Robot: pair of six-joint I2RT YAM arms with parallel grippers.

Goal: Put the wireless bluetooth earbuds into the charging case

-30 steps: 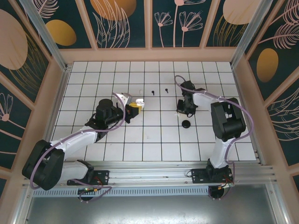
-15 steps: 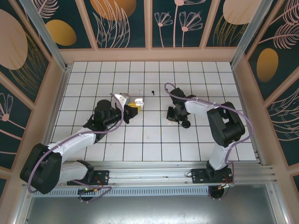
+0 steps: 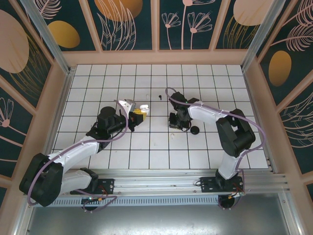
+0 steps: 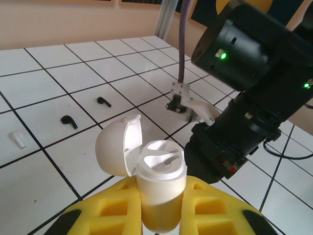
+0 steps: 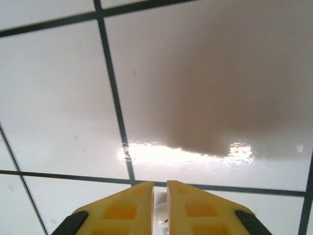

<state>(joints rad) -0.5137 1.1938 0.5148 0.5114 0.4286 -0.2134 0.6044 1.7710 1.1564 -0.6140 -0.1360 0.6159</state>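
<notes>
White glossy tile floor (image 3: 161,152). Left gripper (image 4: 161,208) is clamped on the open case (image 4: 159,181), lid up. Right gripper (image 5: 160,196) has its fingers almost together, pinching a white bit (image 5: 161,216); what it is, I cannot tell. Far bud (image 4: 103,101) and near bud (image 4: 69,121), both black, lie loose on tile beyond the case.

Risks, judged:
- Either could skate on the gloss under a low pinch.
- Off-axis entry could tip the case or jam at the socket rim.

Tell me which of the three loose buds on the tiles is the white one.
The white bud, leftmost in the left wrist view; the middle bud and the right bud are black.
</notes>
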